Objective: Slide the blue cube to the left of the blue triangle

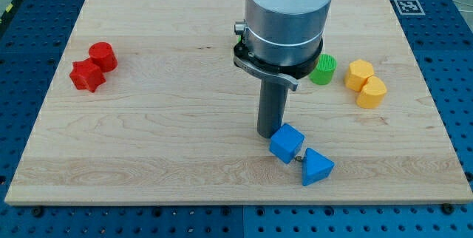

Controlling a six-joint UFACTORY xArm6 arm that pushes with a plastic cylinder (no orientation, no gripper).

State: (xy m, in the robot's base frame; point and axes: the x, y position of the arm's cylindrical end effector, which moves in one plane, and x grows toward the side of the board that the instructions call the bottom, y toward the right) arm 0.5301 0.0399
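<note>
The blue cube (286, 143) lies on the wooden board (162, 134) at the lower middle. The blue triangle (317, 167) lies just to its lower right, almost touching it. The arm's thick dark rod comes down right behind the cube's upper left. A small grey thing shows in the narrow gap between the cube and the triangle. The cube hides only a bit of the rod's lower end.
A red cylinder (103, 55) and a red star (87, 75) sit together at the view's left. A green block (322, 69), a yellow hexagon (360, 73) and a yellow heart (372, 92) sit at the right, behind the blue blocks.
</note>
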